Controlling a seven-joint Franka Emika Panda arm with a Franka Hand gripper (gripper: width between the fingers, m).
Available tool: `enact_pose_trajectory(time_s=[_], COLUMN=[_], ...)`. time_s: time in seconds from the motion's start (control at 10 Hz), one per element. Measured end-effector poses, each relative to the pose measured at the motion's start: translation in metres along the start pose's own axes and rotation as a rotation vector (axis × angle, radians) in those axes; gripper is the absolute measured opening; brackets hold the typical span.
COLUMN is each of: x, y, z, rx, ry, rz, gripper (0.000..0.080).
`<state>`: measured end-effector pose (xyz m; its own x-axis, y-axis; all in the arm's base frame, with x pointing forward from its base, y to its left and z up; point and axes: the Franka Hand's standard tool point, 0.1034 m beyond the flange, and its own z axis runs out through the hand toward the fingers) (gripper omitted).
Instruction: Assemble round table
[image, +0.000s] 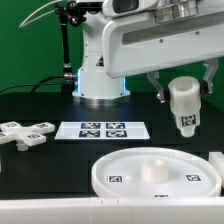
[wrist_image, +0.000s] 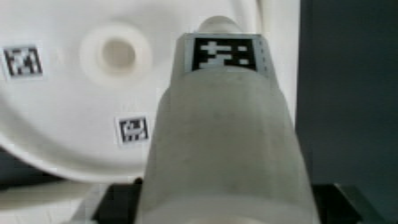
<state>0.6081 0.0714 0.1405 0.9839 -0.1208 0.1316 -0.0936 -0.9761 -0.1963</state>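
One risk: gripper (image: 183, 88) clamped on the leg (image: 183, 110), seemingly offset from the hole (wrist_image: 116, 52) in the disc (image: 112, 168); seating may jam.

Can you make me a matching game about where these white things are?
Things: 1 round disc; 2 cylinder leg; 3 cross-shaped foot; 4 marker board.
Places: A held up by the end effector; B nearest the camera; C at the exterior view's left; D flat before the robot's base.
Pairs: 1-B; 2-A; 3-C; 4-D.
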Motion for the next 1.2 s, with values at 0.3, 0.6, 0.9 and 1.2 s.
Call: enact_pose_trajectory(time_s=[0.3, 0.6, 0.9, 1.2], x=[-0.007, 0.003, 0.001, -0.007], y=[0.011, 0.036, 0.034, 0.029], z=[0.013, 0.001, 0.004, 0.011], rx=[-0.054, -0.104, -0.1, -0.127], ry=[0.159, 0.187, 0.181, 0.226], rz=[-0.142, -0.275, -0.273, -0.38], gripper=[0.041, 0.041, 0.041, 0.041])
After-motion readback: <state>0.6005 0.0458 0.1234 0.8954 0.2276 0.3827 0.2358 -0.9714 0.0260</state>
